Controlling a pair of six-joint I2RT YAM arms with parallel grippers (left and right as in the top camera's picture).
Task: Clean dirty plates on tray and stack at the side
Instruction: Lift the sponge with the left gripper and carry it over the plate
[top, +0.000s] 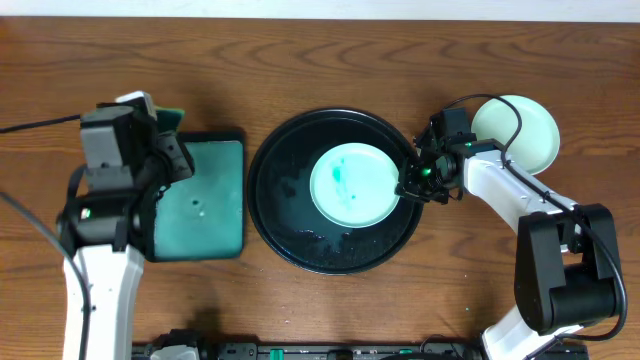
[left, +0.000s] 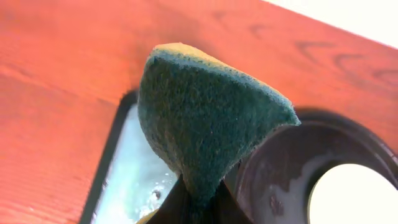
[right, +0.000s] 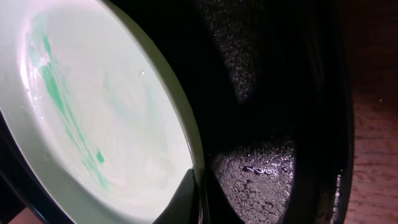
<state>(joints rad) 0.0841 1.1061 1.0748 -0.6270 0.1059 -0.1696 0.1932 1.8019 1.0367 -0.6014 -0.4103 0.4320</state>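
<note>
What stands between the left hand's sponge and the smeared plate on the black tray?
Nothing visible. The sponge hangs by the green tray; only parts of both trays and a strip of table lie between. The right hand grips the plate at its right edge.

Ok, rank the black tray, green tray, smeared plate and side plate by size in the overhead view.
1. black tray
2. green tray, partly hidden
3. smeared plate and side plate: alike, not ranked

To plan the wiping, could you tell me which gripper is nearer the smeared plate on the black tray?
Right. The right gripper grips the smeared plate at its right rim; the left gripper holds the sponge over the green tray, well to the plate's left.
</note>
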